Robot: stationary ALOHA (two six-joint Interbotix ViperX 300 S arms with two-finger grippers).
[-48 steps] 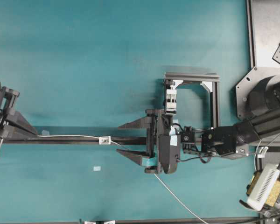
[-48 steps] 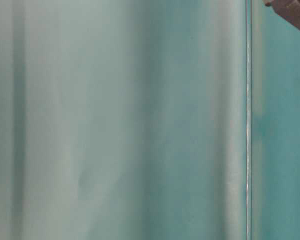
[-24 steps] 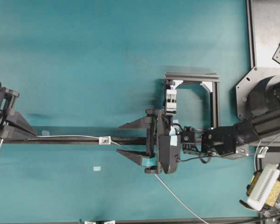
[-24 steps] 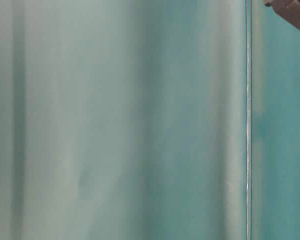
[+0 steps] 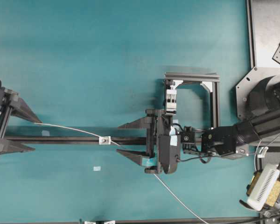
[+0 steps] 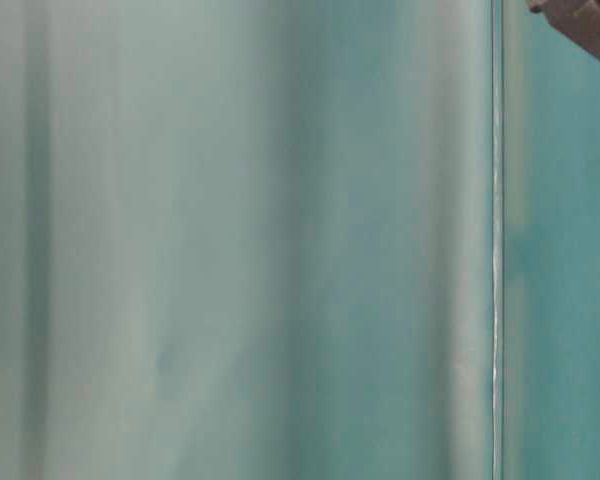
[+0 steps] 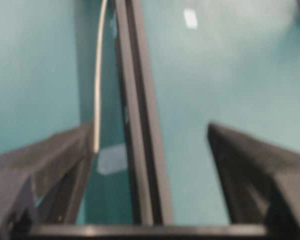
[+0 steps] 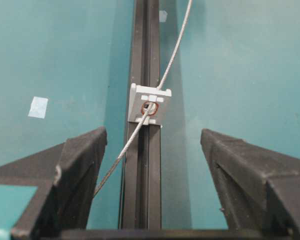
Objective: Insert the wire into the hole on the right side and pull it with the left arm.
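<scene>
Now holding the left pincer [image 5: 36, 135] wide open at the left edge of the overhead view, gripping nothing between its fingers. Letting the wire [image 5: 70, 129] lie with its free end just touching the tip of the upper finger [image 5: 28, 112], not clamping it. Running the wire from there to the right, slanting down a little, to the bracket [image 5: 104, 140] sitting on the black rail [image 5: 60, 140]. Passing it through the hole [image 8: 149, 107], as showing clearly in the right wrist view, with the strand entering from below and leaving at the top. Holding the right pincer [image 5: 118, 139] also fully open, just right of the bracket, one finger on each side of the rail, gripping nothing. Trailing the rest of the wire under the right wrist and away toward the lower edge of the tabletop [image 5: 84, 56]. Showing mostly blurred teal in the table-level view, so telling nothing from it.
</scene>
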